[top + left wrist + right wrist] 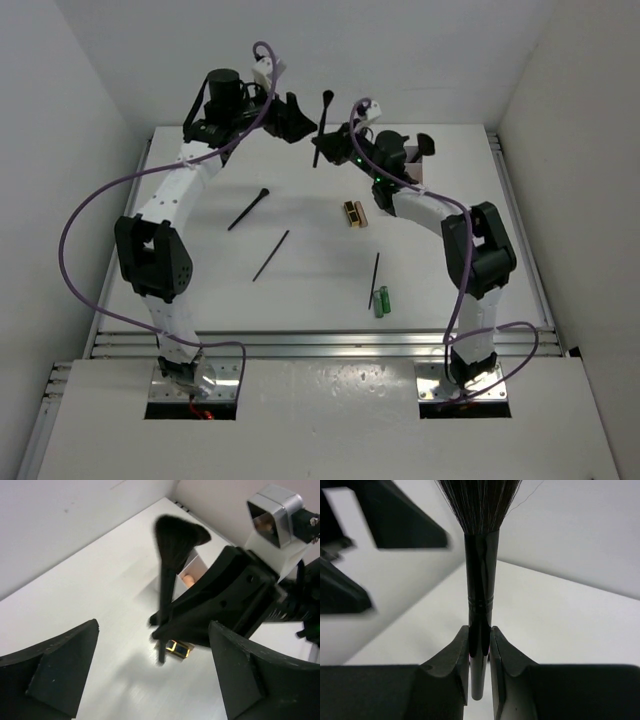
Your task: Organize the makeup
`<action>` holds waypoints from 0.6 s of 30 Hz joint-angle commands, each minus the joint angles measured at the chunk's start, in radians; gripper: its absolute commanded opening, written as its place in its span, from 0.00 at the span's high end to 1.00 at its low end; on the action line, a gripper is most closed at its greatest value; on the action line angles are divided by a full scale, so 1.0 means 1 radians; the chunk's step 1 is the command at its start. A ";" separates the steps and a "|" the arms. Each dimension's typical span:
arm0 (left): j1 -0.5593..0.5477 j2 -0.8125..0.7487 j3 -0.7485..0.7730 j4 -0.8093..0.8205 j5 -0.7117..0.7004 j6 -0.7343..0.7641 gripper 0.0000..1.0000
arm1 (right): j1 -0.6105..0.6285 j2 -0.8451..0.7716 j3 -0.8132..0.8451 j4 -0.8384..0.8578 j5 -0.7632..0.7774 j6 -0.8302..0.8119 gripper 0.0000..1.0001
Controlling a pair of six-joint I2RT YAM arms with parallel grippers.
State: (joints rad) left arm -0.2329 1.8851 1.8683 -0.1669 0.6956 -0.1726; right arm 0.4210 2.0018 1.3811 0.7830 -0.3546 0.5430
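1. Right tool [480,636] is clamped on a brush [481,580]; both fingers press its black handle just below the ferrule ring.
2. That brush [322,125] stands almost upright in the air over the 12 o'clock side of the desk [300,300], bristles up, touching nothing else.
3. Left tool [298,118] hangs at the brush's 9 o'clock, just beside it, with jaws spread wide and nothing between them.
4. Second brush [248,210] lies on the desk at 10 o'clock of its middle, head toward 1 o'clock.
5. One stick [271,255] lies at 8 o'clock and another stick [376,278] at 4 o'clock.
6. Green tubes [381,300] lie just beside the near end of that second stick.
7. Black-and-gold case [354,213] lies near the middle, at 2 o'clock.
8. White box [428,165] sits farther out at 2 o'clock, partly hidden by the right arm.
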 commanded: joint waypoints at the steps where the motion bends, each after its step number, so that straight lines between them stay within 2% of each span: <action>1: 0.053 -0.024 0.008 0.001 -0.013 0.041 0.02 | -0.073 -0.104 -0.094 0.065 0.123 -0.139 1.00; 5: 0.144 -0.061 0.009 -0.080 -0.095 0.145 0.00 | -0.169 -0.196 -0.212 0.038 0.287 -0.352 1.00; 8: 0.190 -0.090 -0.076 -0.132 -0.193 0.235 0.00 | -0.217 -0.195 -0.254 0.068 0.309 -0.447 1.00; 13: 0.230 -0.125 -0.170 -0.172 -0.251 0.257 0.00 | -0.307 -0.091 -0.255 0.269 0.310 -0.407 1.00; 18: 0.251 -0.136 -0.230 -0.172 -0.251 0.246 0.00 | -0.333 0.012 -0.166 0.268 0.322 -0.425 1.00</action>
State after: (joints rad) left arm 0.0132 1.8053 1.6547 -0.3355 0.4580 0.0532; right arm 0.0910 1.9697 1.1496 0.9634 -0.0444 0.1455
